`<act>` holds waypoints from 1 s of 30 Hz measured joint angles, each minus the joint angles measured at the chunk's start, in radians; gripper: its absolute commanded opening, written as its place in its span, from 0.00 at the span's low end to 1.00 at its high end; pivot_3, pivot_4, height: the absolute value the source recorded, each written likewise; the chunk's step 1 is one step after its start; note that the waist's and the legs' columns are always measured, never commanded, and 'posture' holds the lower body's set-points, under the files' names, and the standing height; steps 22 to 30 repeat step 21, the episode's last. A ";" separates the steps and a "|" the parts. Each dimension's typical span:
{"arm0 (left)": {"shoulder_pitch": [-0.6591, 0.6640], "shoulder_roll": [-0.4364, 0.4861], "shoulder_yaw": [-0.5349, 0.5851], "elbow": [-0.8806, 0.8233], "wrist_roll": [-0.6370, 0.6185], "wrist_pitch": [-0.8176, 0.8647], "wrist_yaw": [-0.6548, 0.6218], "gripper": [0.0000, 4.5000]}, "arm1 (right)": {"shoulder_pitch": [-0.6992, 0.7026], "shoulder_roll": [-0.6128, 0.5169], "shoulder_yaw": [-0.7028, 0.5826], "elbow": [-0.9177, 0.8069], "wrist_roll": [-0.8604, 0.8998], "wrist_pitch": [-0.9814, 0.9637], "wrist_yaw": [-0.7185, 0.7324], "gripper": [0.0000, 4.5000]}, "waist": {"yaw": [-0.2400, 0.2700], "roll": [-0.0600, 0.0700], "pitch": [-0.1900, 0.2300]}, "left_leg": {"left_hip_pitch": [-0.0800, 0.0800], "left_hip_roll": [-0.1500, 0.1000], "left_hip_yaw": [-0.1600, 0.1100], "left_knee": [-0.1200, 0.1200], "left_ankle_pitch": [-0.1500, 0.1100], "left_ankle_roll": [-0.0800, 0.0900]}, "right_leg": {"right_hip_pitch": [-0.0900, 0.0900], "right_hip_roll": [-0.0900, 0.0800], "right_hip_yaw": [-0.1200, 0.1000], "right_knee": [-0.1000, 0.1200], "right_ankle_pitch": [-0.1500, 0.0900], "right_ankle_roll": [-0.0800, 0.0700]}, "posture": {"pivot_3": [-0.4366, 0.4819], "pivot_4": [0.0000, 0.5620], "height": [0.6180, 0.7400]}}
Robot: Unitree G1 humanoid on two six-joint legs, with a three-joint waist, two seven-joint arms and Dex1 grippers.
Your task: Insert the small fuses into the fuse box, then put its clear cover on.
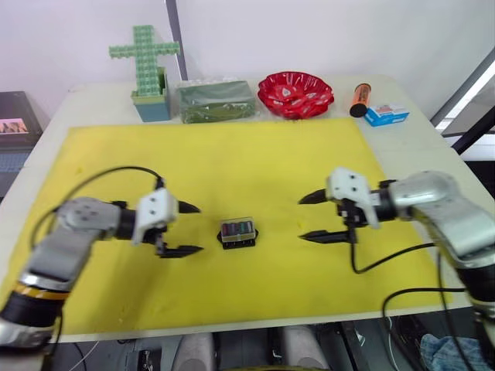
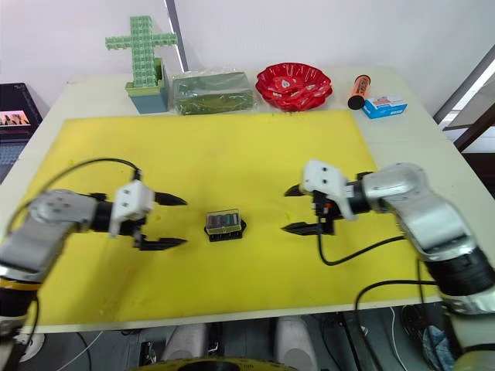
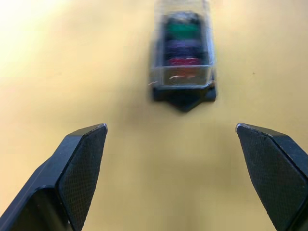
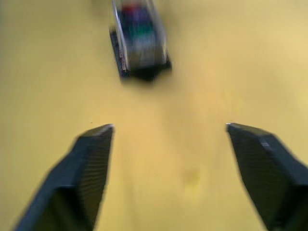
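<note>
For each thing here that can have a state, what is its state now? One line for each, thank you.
fuse box: on the yellow mat, fuses seated inside
clear cover: on the box
small fuses: in the slots, under the cover
left gripper: open, holding nothing
right gripper: open, holding nothing

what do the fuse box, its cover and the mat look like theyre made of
Fuse box: seemingly matte black moulded plastic. Clear cover: transparent glossy plastic, fuse colours showing through. Yellow mat: probably foam or rubber sheet, flat and without shine.
</note>
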 measured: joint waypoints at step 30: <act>0.361 0.132 0.441 -0.198 -0.158 0.218 0.006 1.00 | 0.056 -0.177 -0.189 0.084 0.030 -0.071 0.110 0.99 | -0.002 0.003 0.004 | 0.001 -0.002 0.002 0.000 0.000 -0.001 | 0.001 -0.004 -0.001 -0.002 0.000 0.000 | 0.48 0.27 1.00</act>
